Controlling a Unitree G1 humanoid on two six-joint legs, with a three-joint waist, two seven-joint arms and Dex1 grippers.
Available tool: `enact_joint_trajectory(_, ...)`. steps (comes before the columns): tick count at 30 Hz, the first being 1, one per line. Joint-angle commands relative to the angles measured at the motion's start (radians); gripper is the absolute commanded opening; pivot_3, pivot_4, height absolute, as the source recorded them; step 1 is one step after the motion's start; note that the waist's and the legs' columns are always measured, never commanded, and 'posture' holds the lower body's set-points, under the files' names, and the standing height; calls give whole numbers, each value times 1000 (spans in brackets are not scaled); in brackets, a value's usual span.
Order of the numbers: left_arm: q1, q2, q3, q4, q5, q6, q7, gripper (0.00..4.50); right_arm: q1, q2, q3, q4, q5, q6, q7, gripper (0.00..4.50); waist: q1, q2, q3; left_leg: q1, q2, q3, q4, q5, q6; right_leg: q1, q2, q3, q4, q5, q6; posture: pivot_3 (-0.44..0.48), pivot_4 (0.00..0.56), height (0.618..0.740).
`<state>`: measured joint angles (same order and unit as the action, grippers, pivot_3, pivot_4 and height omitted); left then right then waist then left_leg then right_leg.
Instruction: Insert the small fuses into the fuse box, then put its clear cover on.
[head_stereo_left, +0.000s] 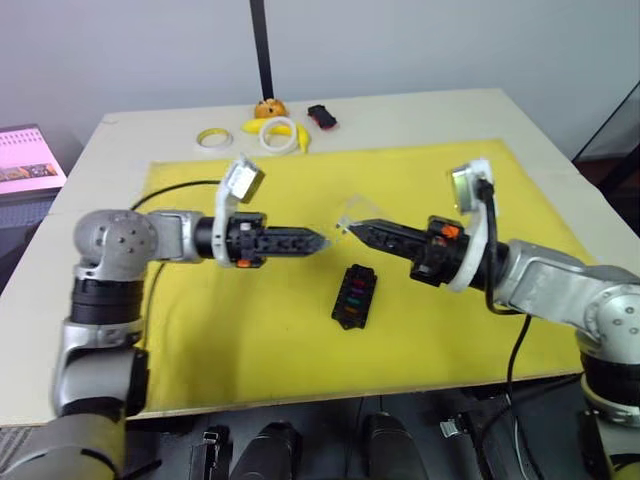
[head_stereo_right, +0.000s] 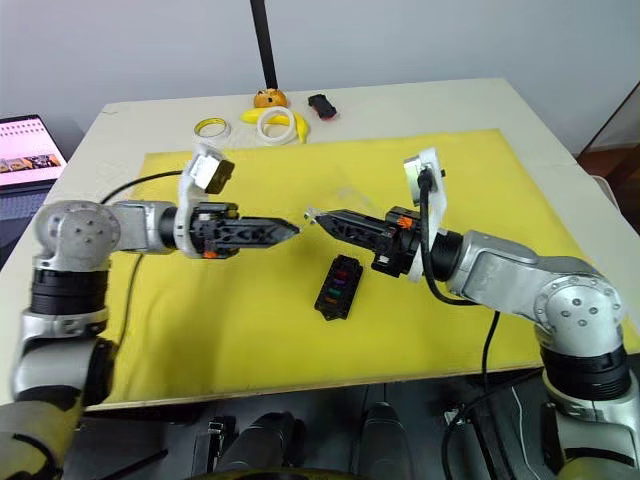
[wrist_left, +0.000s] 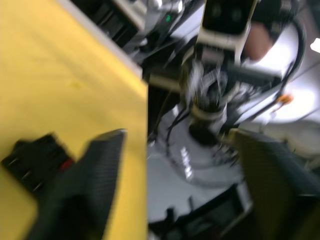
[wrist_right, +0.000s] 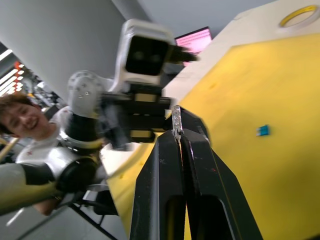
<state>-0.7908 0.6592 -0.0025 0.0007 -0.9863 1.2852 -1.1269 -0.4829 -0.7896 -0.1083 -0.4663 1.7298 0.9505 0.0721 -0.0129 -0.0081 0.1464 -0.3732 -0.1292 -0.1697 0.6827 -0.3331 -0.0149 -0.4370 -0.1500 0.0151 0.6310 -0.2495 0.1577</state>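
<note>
Left eye view: the right gripper (head_stereo_left: 352, 228) is raised over the yellow mat (head_stereo_left: 430, 180), its fingers pinched on a small clear fuse (head_stereo_left: 349, 214), which sticks out past the tips. The right wrist view confirms this: the two black fingers are closed together with the fuse nipped between their ends. The left gripper (head_stereo_left: 320, 240) points straight at it from the other side, tips just beside the fuse. In the left wrist view its fingers stand apart with nothing between them, so it is released.

The fuse box (head_stereo_left: 354, 296) lies flat on the mat just below and between the two grippers, apart from both. Coloured fuses (head_stereo_left: 352, 292) sit in its slots. One small teal fuse (wrist_right: 262, 130) appears to lie loose on the mat in the right wrist view.

The cover looks light, thin and stiff, but slick and likely to twist or slip in a tip-only pinch. It probably cracks or pops free if squeezed hard. The safest hold seems to be across its long edges near the middle, keeping it level so it seats squarely on the box. The box itself is light and may skid on the mat when pressed.
</note>
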Motion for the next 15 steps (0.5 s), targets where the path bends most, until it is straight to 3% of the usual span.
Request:
enact_joint_trajectory(1,17,73,-86,-34,128,-185,-137,4440,-22,-75,-40,-22,-27,26,64,0,4,0,0,0,0,0,0,0,0,0,0,0,0,0,0,0,150,740)
enact_joint_trajectory(4,45,94,-142,-28,236,-342,-190,4440,-8,-143,-36,-49,-131,44,139,0,8,0,0,0,0,0,0,0,0,1,0,0,-1,0,0,0,150,740)
enact_joint_trajectory(7,67,81,-211,-4,381,-552,-224,4440,13,-210,35,-106,-393,8,274,0,7,0,0,0,0,0,0,0,0,1,0,0,-1,0,0,0,150,740)
enact_joint_trajectory(11,63,28,-276,46,512,-754,-250,4440,39,-236,133,-122,-654,-78,417,0,6,0,0,0,0,1,0,0,0,1,0,0,-1,0,0,0,150,740)
enact_joint_trajectory(15,53,-19,-293,89,573,-842,-265,4440,42,-216,195,-102,-819,-131,495,0,4,0,1,-1,0,2,1,0,1,1,-1,0,-1,0,0,0,150,740)
